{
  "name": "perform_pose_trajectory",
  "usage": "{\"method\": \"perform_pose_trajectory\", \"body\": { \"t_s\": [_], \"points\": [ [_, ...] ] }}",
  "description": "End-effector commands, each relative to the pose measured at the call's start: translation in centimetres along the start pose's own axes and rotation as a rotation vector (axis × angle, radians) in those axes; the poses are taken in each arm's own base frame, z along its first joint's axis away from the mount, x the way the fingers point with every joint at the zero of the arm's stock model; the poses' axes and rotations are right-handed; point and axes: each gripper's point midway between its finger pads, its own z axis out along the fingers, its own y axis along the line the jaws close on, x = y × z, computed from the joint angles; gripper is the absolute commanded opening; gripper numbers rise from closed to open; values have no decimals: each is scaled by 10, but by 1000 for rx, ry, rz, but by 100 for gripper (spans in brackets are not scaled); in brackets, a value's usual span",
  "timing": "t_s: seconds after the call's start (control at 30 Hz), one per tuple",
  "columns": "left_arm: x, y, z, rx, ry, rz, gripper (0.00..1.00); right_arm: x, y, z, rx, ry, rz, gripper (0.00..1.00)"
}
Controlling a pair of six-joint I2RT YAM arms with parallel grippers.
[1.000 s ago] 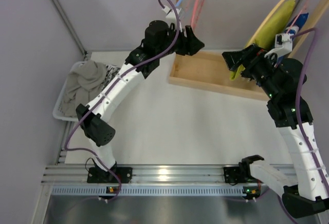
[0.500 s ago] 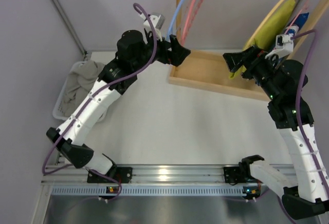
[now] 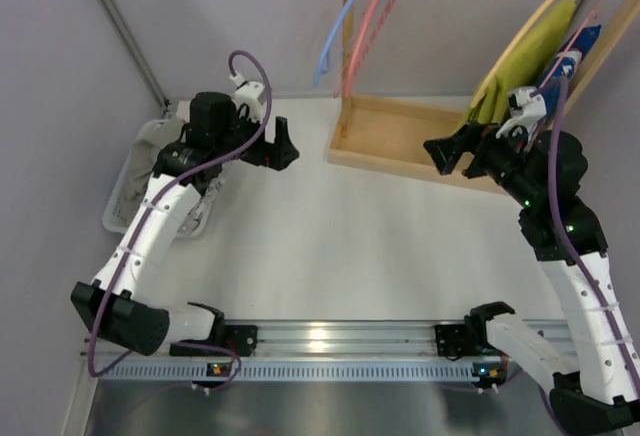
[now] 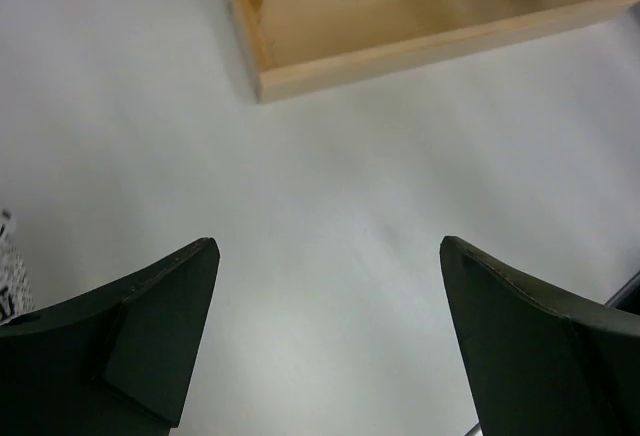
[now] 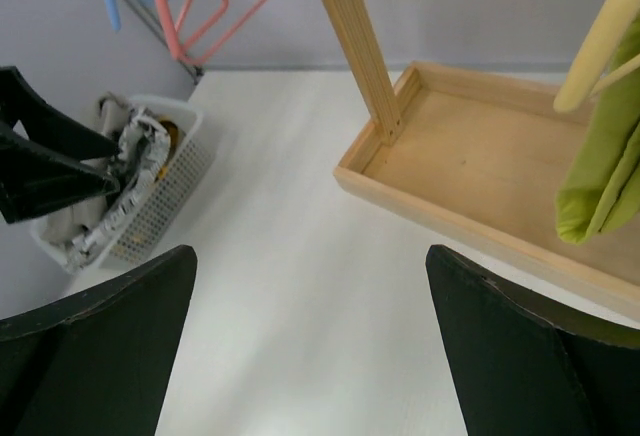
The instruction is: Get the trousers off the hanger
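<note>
The pink hanger (image 3: pixel 375 6) hangs bare from the wooden rack, next to a light blue hanger (image 3: pixel 335 26); the right wrist view also shows the pink hanger (image 5: pixel 205 1). Grey-taupe trousers (image 5: pixel 62 228) lie bunched in the white basket (image 5: pixel 165 191) at the left, mostly hidden behind my left arm in the top view. My left gripper (image 3: pixel 281 146) hovers open over bare table right of the basket, its jaws (image 4: pixel 328 246) wide with nothing between them. My right gripper (image 3: pixel 441 152) stands open and empty over the wooden tray's near edge (image 5: pixel 310 251).
A wooden tray (image 3: pixel 400 141) forms the rack's base, with an upright post (image 5: pixel 355 41). A yellow-green garment (image 3: pixel 520 56) hangs on a tan hanger at the right. Black-and-white patterned cloth (image 5: pixel 128 171) lies in the basket (image 3: pixel 122 201). A metal rail (image 3: pixel 330 341) runs along the near edge.
My left gripper opened and drew back from the hangers, moving left and down toward the basket. The hangers swung a little. My right gripper shifted slightly left.
</note>
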Motion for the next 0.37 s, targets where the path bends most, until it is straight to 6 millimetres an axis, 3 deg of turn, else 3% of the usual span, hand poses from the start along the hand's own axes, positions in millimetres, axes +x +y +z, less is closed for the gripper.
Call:
{"method": "perform_pose_trajectory", "body": {
  "t_s": [0.0,0.1,0.13,0.33],
  "points": [
    [38,31,-23,-149,88,-4,98,27,-1,-14,-54,77,-123,100],
    [43,47,-36,-235,74,-5,98,55,-7,-19,-70,135,-150,99],
    [43,54,-40,-273,71,-8,98,59,-8,-20,-74,144,-149,99],
    [44,56,-43,-274,80,-20,98,70,-9,-29,-90,152,-184,100]
  ]
}}
